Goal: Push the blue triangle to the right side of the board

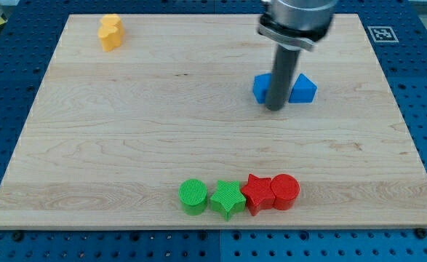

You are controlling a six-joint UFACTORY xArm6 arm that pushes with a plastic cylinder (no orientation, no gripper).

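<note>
My tip stands just left of the blue triangle, in front of another blue block, so the two blocks show on either side of the rod. There is no hand here, only a bare rod, so nothing is grasped. The triangle lies in the upper right part of the desk, well apart from the yellow block and the row of green circle, green star, red star and red circle.

Pushing from this spot could send the triangle to the right. An off-centre shove could also spin it so the rod slips past.
</note>
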